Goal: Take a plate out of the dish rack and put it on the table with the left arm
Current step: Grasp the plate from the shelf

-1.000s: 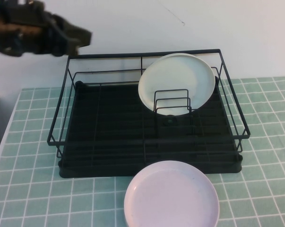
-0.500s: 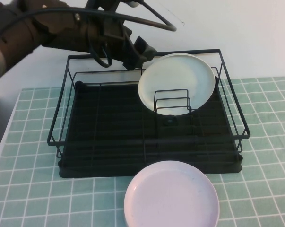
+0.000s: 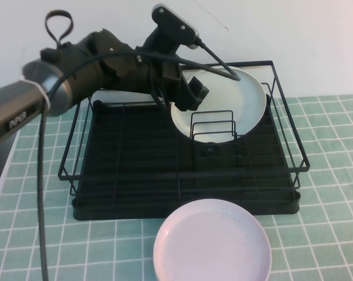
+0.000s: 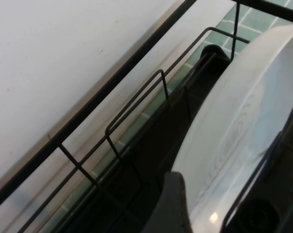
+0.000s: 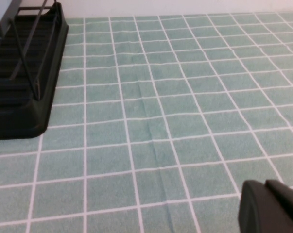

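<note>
The pale mint-white plate (image 3: 223,102) stands upright in the small wire holder (image 3: 212,126) at the back right of the black dish rack (image 3: 182,175). My left gripper (image 3: 191,96) reaches over the rack's back left and sits at the plate's left rim, fingers apart and empty. In the left wrist view one finger (image 4: 173,204) lies right beside the plate (image 4: 243,111); the other finger is out of view. My right gripper (image 5: 270,206) is shut and empty, low over the tiled table (image 5: 161,121), out of the high view.
A pinkish-lavender plate (image 3: 212,243) lies flat on the table (image 3: 36,234) in front of the rack. The rack's wire rails stand around the plate. A corner of the rack (image 5: 25,87) shows in the right wrist view. A white wall is behind.
My left arm has swung in from the upper left, moving right and down over the rack until its gripper reached the plate's left rim. The plates have not moved.
</note>
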Motion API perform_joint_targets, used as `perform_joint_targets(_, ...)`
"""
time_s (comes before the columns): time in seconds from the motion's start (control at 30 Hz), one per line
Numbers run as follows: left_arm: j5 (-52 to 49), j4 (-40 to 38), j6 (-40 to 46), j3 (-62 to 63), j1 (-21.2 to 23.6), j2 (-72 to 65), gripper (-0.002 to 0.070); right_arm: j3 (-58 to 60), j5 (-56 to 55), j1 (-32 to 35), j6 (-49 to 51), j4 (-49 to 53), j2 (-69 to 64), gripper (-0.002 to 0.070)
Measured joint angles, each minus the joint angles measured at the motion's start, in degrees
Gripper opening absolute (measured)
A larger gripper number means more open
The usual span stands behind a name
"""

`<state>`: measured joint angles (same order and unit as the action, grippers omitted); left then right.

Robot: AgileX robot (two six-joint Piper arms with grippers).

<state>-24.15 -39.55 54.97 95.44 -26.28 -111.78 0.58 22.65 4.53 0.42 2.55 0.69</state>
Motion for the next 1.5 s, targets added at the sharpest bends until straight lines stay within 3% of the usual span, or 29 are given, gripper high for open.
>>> perform_joint_targets(0.43, 14.1, -5.7, 0.7, 0.3, -0.6, -5.5, 0.0544, 0.0, 0.0, 0.0, 0.0, 0.0, 0.0, -0.0002)
perform_joint_targets(0.83, 16.2, -7.0, 1.0, 0.4, -0.6, -6.1, 0.0537, 0.0, 0.0, 0.0, 0.0, 0.0, 0.0, -0.0002)
perform_joint_targets(0.97, 15.9, -9.9, 1.0, 0.4, -0.6, -6.1, 0.0452, 0.0, 0.0, 0.0, 0.0, 0.0, 0.0, -0.0002)
perform_joint_targets(1.23, 13.9, -11.0, 1.5, 0.4, -0.8, -6.1, 0.0123, 0.0, 0.0, 0.0, 0.0, 0.0, 0.0, -0.0002)
perform_joint_targets(1.37, 14.1, -10.4, 3.1, 0.4, -0.8, -6.5, 0.0058, 0.0, 0.0, 0.0, 0.0, 0.0, 0.0, -0.0002)
perform_joint_targets(1.5, 13.9, -10.4, 3.1, 0.4, -0.7, -6.5, 0.0045, 0.0, 0.0, 0.0, 0.0, 0.0, 0.0, -0.0002)
